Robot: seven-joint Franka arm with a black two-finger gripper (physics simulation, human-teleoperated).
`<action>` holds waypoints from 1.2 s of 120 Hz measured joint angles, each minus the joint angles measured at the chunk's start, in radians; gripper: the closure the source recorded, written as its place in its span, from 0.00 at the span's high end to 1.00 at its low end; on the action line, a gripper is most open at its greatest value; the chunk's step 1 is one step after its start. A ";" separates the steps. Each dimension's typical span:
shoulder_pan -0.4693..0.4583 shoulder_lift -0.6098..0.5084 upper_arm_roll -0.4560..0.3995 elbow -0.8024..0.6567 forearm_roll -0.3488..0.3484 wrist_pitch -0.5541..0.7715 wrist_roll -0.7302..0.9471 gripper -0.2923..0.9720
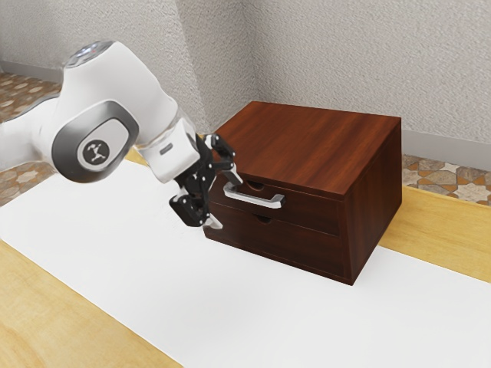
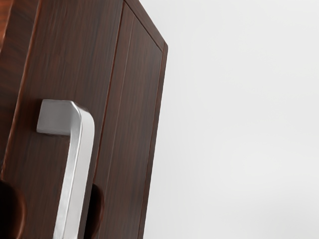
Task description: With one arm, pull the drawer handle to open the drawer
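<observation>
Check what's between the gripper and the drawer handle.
Nothing. In the exterior view the open gripper sits right at the handle, at its end nearest the arm, with no object in between.

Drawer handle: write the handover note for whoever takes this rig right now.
Tool: open. Its fingers straddle the handle at the end toward the exterior view's left, one above and one below, and are not yet clamped on it.
Things: the handle sits on the upper drawer of the wooden cabinet.
Done: approach and line-up on the handle.
Left: shut the tool on the handle, then pull straight out from the cabinet front. The drawer front looks about flush, so it appears not yet opened.
</observation>
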 joint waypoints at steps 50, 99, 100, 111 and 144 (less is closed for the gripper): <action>-0.082 0.001 0.073 0.001 0.020 0.016 0.040 0.77; -0.102 -0.002 0.103 -0.004 0.021 0.018 0.054 0.71; -0.102 -0.002 0.103 -0.004 0.021 0.018 0.054 0.71; -0.106 -0.002 0.106 -0.004 0.022 0.019 0.055 0.69; -0.110 -0.012 0.114 -0.019 0.021 0.017 0.059 0.65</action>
